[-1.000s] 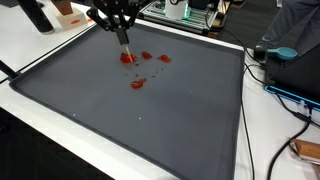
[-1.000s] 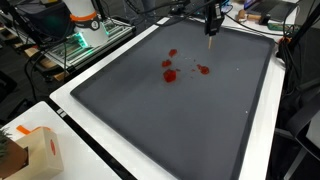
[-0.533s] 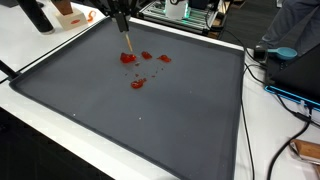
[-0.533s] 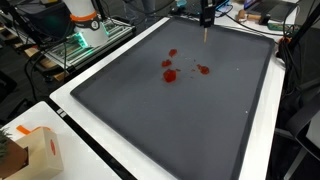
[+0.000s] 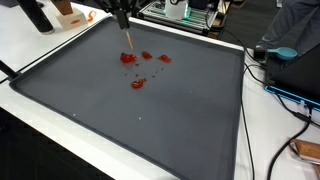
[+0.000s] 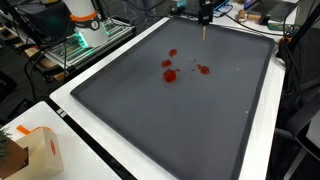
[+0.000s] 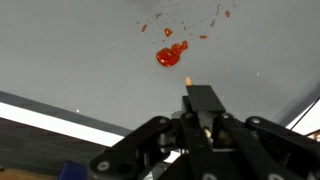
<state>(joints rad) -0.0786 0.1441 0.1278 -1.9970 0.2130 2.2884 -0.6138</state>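
One thin stick [image 7: 187, 82] sits pinched in the gripper [image 7: 200, 108], and the wrist view shows little of it: the gripper hides the shaft and only an orange tip pokes out ahead. The stick hangs close to upright in both exterior views [image 5: 127, 38] [image 6: 205, 31], tip down, over the far part of the dark mat [image 5: 160, 125]. It looks lifted clear of the surface rather than resting on it.

Just beyond that tip in the wrist view sits the biggest red blob [image 7: 170, 55], wet and glossy. Red specks [image 7: 182, 15] are scattered past it.

Four red blobs show on the mat in an exterior view [image 5: 137, 84], loosely clustered, the nearest one just below the stick's tip. From the opposite angle the same cluster [image 6: 169, 74] lies apart from the stick, nearer the middle of the mat [image 6: 180, 125].

The gripper [image 5: 122, 17] is up at the top edge of the picture, dark against the clutter behind it. Around the mat runs the white table [image 5: 45, 45], and a small box [image 6: 42, 152] stands at one near corner, well apart from the action.
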